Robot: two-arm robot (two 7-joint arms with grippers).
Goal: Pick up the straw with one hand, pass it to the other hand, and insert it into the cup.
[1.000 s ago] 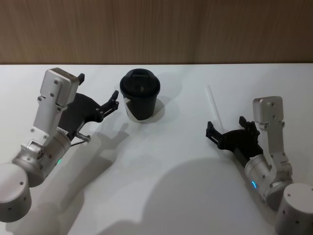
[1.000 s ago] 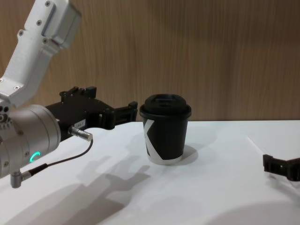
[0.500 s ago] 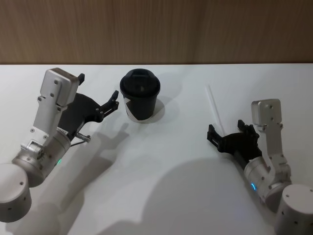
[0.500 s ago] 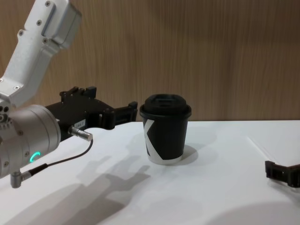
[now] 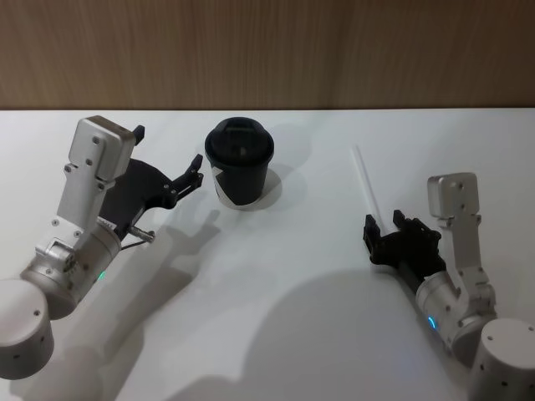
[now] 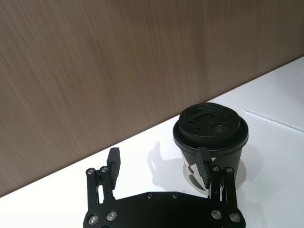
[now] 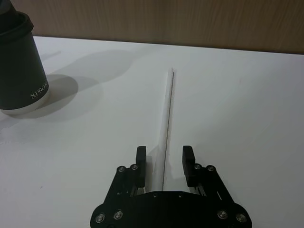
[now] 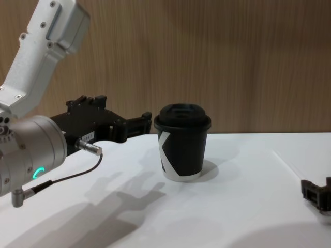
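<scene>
While agape beside one cup (image 5: 240,163) (lidded), left gripper (image 5: 167,149); right gripper (image 5: 384,220), jaws apart, astride one straw (image 5: 364,184).

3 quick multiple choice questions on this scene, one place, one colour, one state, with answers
1. Where is the straw? A) flat on the table, right of the cup B) standing in the cup C) leaning on the wall
2. What colour is the cup's lid? A) white B) red C) black
3. The right pincer is: A) shut on the straw B) open, fingers either side of the straw's near end C) shut, empty

1 A: it lies on the bare table, the left pincer open on the cup's other side. 2 C: lid as black as the cup. 3 B: the wrist view shows a gap each side of the straw.
</scene>
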